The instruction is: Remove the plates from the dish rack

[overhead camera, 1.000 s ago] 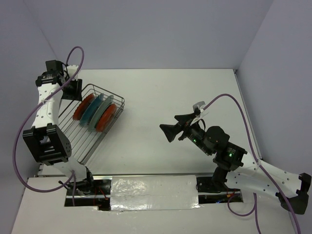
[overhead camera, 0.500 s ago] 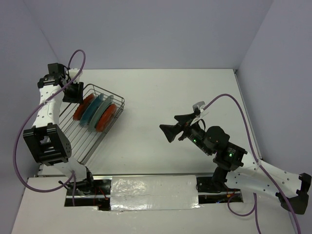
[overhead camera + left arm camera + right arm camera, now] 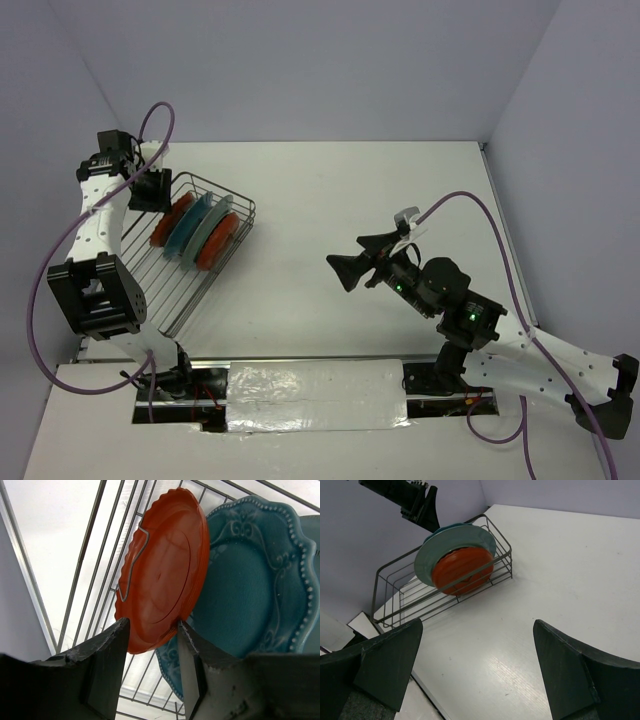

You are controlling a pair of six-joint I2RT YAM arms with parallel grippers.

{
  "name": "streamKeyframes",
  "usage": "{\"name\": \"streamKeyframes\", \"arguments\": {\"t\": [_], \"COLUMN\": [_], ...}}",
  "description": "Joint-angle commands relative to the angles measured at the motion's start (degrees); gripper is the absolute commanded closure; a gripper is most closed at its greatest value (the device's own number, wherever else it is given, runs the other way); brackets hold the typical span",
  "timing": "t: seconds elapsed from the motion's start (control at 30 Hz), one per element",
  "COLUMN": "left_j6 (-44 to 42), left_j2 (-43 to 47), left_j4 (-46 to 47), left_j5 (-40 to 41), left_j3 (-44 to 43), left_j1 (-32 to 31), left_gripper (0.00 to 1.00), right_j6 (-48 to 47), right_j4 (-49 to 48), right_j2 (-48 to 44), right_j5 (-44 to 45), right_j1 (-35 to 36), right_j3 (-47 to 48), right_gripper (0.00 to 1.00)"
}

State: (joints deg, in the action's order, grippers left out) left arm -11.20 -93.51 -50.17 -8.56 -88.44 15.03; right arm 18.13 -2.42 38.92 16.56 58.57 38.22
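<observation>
The dish rack (image 3: 190,290) is a silver wire basket at the left of the table. Plates stand on edge in its far end: a red-orange plate (image 3: 168,222), a teal scalloped one (image 3: 191,227), a grey-teal one (image 3: 207,232) and another red-orange plate (image 3: 223,238). My left gripper (image 3: 152,192) hangs over the rack's far-left corner. In the left wrist view it (image 3: 152,627) is partly open, its fingers straddling the lower rim of the red-orange plate (image 3: 160,575), with the teal plate (image 3: 245,585) behind. My right gripper (image 3: 350,262) is wide open and empty above mid-table.
In the right wrist view the rack (image 3: 395,587) lies far ahead with the grey-teal plate (image 3: 427,555) and a red-orange plate (image 3: 462,570) facing me. Grey walls close in behind and beside the rack. A taped strip (image 3: 315,395) runs along the near edge.
My left gripper has sunk slightly at the rack's far corner. The right arm has not moved.
</observation>
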Motion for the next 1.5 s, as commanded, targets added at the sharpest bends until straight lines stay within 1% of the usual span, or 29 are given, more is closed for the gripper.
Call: {"name": "streamKeyframes", "arguments": {"t": [0.0,0.2,0.47,0.67,0.83,0.93,0.97,1.0,1.07,1.13,1.17,1.23,1.27,1.3,1.47], "left_j6": [1.53,1.18,0.74,0.92,0.83,0.57,0.48,0.57,0.65,0.83,0.92,1.01,1.01,1.18,1.97], "left_j2": [2.11,3.43,3.78,2.9,3.25,3.16,2.9,2.81,2.81,2.9,2.81,2.55,2.37,2.37,2.11], "left_j4": [-1.86,-2.74,-0.63,1.57,3.5,3.86,3.68,3.5,3.41,3.41,3.15,2.28,2.01,1.83,0.52], "left_j5": [-1.11,-0.76,0.73,1.79,1.18,0.82,0.65,0.39,-0.05,0.03,0.12,-0.14,-0.41,-0.58,-0.94], "left_j3": [-2.08,-1.38,3.44,5.3,6.44,6.53,6.36,6.18,5.83,5.74,5.57,4.6,4.25,3.98,1.88], "left_j1": [0.35,0.27,0.35,0.35,0.35,0.35,0.35,0.35,0.35,0.35,0.35,0.35,0.35,0.35,0.27], "left_gripper": [0.44,0.44,0.44,0.45,0.49,0.55,0.61,0.65,0.72,0.76,0.84,0.92,0.98,1.0,1.0], "right_j6": [-0.73,-0.82,-0.9,-0.9,-0.9,-0.9,-0.9,-0.82,-0.82,-0.9,-0.9,-0.82,-0.9,-0.9,-0.9], "right_j4": [-0.92,-0.66,-0.4,-0.49,-0.4,-0.4,-0.4,-0.4,-0.4,-0.4,-0.4,-0.31,-0.4,-0.31,-0.4], "right_j2": [0.11,0.02,0.11,-0.07,0.54,0.63,0.55,0.55,0.37,0.28,0.2,0.11,0.02,0.02,-0.33], "right_j5": [-0.74,-0.47,-1.0,-1.18,-1.09,-1.0,-1.0,-1.09,-1.0,-1.0,-1.0,-1.0,-1.09,-1.09,-1.0], "right_j1": [-0.29,-0.29,-0.21,-0.21,-0.21,-0.21,-0.21,-0.21,-0.21,-0.21,-0.29,-0.21,-0.38,-0.21,-0.21], "right_j3": [2.83,3.0,3.18,3.09,3.27,3.27,3.27,3.27,3.18,3.18,3.18,3.18,3.18,3.18,3.09], "right_gripper": [0.02,0.02,0.02,0.02,0.02,0.02,0.02,0.02,0.02,0.02,0.02,0.02,0.02,0.02,0.02]}}
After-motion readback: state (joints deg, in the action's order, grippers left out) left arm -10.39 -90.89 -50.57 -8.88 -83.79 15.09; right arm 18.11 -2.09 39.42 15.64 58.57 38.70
